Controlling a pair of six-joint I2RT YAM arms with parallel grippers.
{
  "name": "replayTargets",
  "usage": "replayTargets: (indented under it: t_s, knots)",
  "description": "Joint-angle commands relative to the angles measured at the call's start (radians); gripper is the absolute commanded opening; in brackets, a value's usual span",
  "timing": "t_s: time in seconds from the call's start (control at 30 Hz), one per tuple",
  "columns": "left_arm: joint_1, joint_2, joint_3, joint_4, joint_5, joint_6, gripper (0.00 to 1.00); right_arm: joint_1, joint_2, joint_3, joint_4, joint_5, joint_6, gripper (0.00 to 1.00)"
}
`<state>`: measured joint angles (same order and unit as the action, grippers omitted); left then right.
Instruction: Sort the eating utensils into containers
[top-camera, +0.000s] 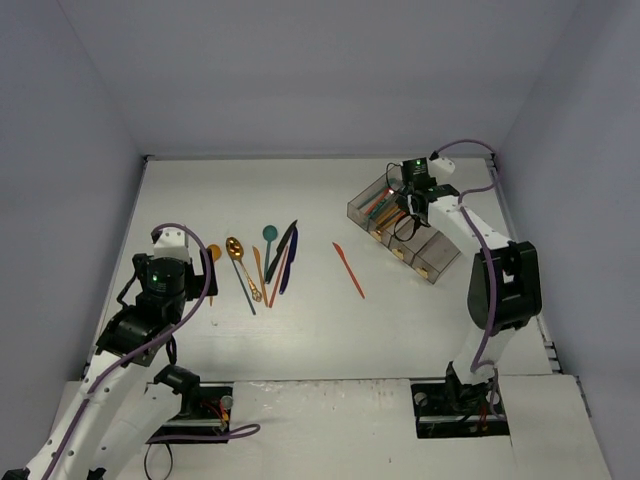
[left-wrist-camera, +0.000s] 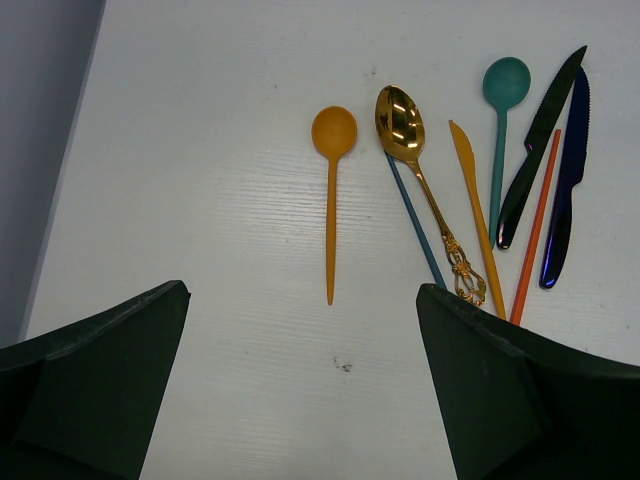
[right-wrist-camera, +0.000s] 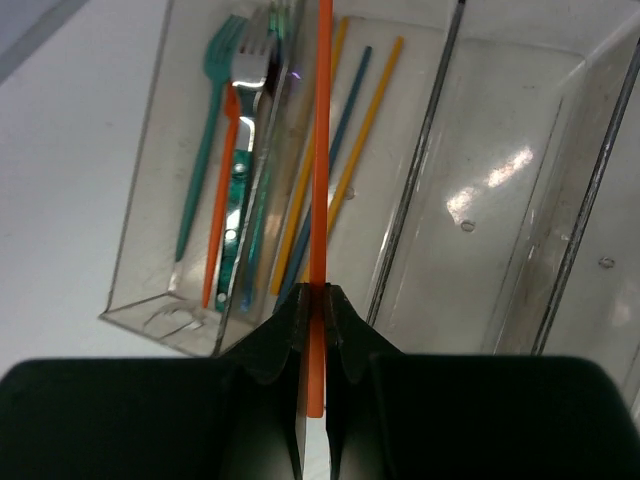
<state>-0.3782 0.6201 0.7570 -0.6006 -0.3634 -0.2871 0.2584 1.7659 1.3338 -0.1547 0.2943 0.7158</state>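
my right gripper (right-wrist-camera: 316, 300) is clenched on a slim orange plastic utensil (right-wrist-camera: 321, 150), grasped near 1 end; the other end runs out of the wrist view, so I can't tell fork, knife or spoon. It hangs over the row of 4 clear smoky-grey plastic bins (top-camera: 437, 262), at the end where a teal plastic fork (right-wrist-camera: 203, 140) and a yellow plastic handle (right-wrist-camera: 365, 130) lie. Key relation: its long axis points straight ahead of the gripper, nearly parallel to the bin dividers, so I judge a drop needs little yaw. Clear walls: can't tell which compartment is under it. my left gripper (left-wrist-camera: 302, 290) is released above the white worktop (left-wrist-camera: 200, 150), orange plastic spoon (left-wrist-camera: 332, 200) dead ahead, handle toward me. Left arm is nearer that pile; 1 lone orange plastic knife (top-camera: 348, 270) lies between the arms
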Motion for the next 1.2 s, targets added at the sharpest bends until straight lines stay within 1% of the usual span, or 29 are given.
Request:
replayTargets:
  t_s: [0.0,0.1,0.17,0.2,0.23,0.27,0.33,0.4,0.5,0.63,0.73,0.8,0.87,0.93,1.0,1.07,1.17]
  knots:
    - [0.004,0.012,0.016,0.051,-0.003,0.012,0.97,-0.025,0.080,0.083,0.004,-0.027,0.076,0.00]
    - [0.004,0.012,0.017,0.051,-0.005,0.012,0.98,-0.024,0.118,0.099,0.006,-0.054,0.080,0.02]
    - [0.004,0.011,0.016,0.050,-0.005,0.012,0.98,-0.023,0.122,0.106,0.007,-0.056,0.077,0.12]
    - [0.004,0.011,0.017,0.050,-0.005,0.011,0.97,-0.020,0.120,0.112,0.007,-0.054,0.068,0.20]
    - [0.004,0.012,0.017,0.051,-0.005,0.012,0.97,-0.017,0.116,0.118,0.007,-0.052,0.050,0.30]
    - [0.005,0.012,0.017,0.051,-0.004,0.012,0.97,-0.010,0.107,0.124,0.007,-0.051,0.026,0.36]
    - [0.005,0.013,0.017,0.051,-0.002,0.012,0.97,0.009,0.083,0.133,0.007,-0.047,-0.016,0.46]
    - [0.005,0.013,0.018,0.054,0.004,0.015,0.97,0.033,0.053,0.137,0.006,-0.047,-0.061,0.52]
    - [0.004,0.017,0.014,0.068,0.033,0.027,0.98,0.069,-0.008,0.111,0.006,-0.046,-0.133,0.53]
    - [0.002,0.058,0.012,0.114,0.211,0.049,0.98,0.137,-0.092,0.036,0.008,-0.064,-0.216,0.53]
    - [-0.012,0.158,0.033,0.119,0.334,0.045,0.97,0.140,-0.185,-0.047,0.016,-0.094,-0.232,0.54]
    - [-0.037,0.232,0.045,0.116,0.354,0.041,0.97,0.140,-0.237,-0.104,0.020,-0.109,-0.246,0.54]
    - [-0.083,0.297,0.065,0.121,0.339,0.030,0.97,0.140,-0.317,-0.143,0.023,-0.116,-0.270,0.54]
    - [-0.170,0.381,0.087,0.120,0.308,0.006,0.97,0.138,-0.381,-0.185,0.023,-0.124,-0.282,0.54]
    - [-0.232,0.452,0.109,0.125,0.278,-0.024,0.97,0.133,-0.445,-0.217,0.023,-0.135,-0.290,0.54]
    - [-0.251,0.534,0.117,0.143,0.281,-0.047,0.94,0.131,-0.497,-0.258,0.021,-0.144,-0.294,0.54]
    - [-0.254,0.601,0.119,0.194,0.291,-0.093,0.88,0.128,-0.575,-0.299,0.021,-0.159,-0.295,0.54]
